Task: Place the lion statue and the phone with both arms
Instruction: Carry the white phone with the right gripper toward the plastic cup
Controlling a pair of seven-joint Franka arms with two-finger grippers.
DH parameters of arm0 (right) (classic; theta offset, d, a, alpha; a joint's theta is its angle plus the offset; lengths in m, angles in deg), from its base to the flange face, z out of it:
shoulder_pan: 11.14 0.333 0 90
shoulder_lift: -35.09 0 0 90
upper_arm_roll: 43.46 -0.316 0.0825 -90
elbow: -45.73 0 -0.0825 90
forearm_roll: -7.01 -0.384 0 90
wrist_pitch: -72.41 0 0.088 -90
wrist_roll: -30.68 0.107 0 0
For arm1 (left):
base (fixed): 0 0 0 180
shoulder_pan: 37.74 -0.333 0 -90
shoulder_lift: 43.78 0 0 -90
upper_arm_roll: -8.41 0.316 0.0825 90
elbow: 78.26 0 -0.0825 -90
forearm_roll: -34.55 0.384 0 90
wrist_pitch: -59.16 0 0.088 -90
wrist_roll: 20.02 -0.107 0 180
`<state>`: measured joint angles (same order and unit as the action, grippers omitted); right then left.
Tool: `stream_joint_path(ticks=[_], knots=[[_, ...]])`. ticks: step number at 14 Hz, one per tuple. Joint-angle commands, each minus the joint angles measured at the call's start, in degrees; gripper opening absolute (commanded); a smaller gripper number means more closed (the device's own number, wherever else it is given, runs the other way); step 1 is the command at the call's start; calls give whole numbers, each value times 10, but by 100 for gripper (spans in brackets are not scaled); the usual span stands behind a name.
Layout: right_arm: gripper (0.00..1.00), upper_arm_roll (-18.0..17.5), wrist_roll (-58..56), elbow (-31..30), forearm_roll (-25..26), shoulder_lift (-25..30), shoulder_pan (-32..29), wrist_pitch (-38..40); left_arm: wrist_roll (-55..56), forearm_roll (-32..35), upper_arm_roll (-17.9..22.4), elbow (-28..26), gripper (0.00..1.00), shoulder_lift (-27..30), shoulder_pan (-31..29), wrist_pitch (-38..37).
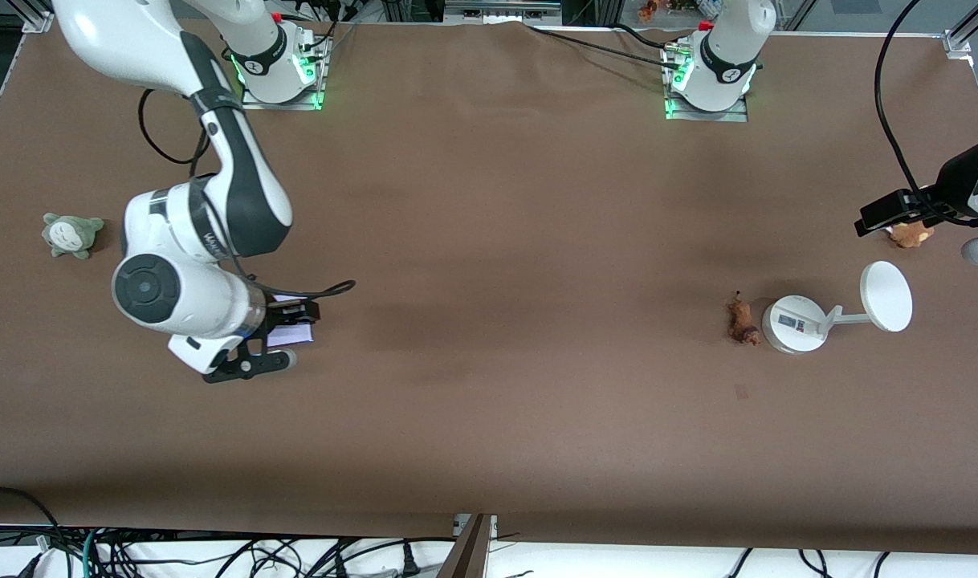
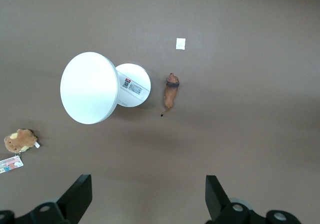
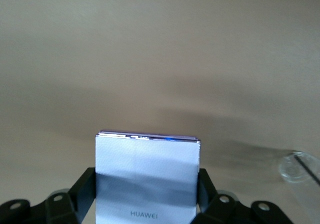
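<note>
Here the right gripper (image 1: pixel 284 333) is clamped on the phone (image 3: pixel 146 176), held over the table (image 1: pixel 489 241) toward the right arm's end. The left gripper (image 2: pixel 147 199), fingers spread wide and empty, hangs above the lion statue (image 1: pixel 742 319), which lies just beside the white stand (image 1: pixel 794 323) toward the left arm's end.

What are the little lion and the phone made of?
The lion statue looks like hard moulded plastic or resin: smooth, stiff orange-brown body, not fluffy. The phone, held in the right end effector, seems glass or glossy plastic with a metal-looking edge: its pale face shines and reflects light.

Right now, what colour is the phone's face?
Pale lavender-white phone, seen best in the right wrist view.
</note>
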<state>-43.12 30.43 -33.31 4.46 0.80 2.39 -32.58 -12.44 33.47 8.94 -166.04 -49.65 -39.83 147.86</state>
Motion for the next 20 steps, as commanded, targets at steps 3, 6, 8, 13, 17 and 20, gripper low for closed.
stream_joint_path(ticks=[3, 6, 8, 13, 17, 20], knots=[[44, -1, -77, -80, -11, 24, -48, -41, -12, -3, 1, 22, 100, -13, -1, -5], [44, 7, -89, -124, -11, 24, -54, -92, -12, -3, 1, 22, 100, -13, -1, -5], [44, 13, -94, -160, -10, 24, -58, -143, -12, -3, 1, 22, 100, -13, 0, -5], [44, 17, -119, -227, -10, 18, -68, -253, -12, -3, 1, 22, 100, -13, -1, -5], [44, 18, -119, -277, -10, 14, -68, -330, -13, -3, 1, 22, 100, -13, -1, -5], [44, 19, -119, -282, -10, 10, -77, -338, -13, -3, 1, 22, 100, -13, 0, -5]])
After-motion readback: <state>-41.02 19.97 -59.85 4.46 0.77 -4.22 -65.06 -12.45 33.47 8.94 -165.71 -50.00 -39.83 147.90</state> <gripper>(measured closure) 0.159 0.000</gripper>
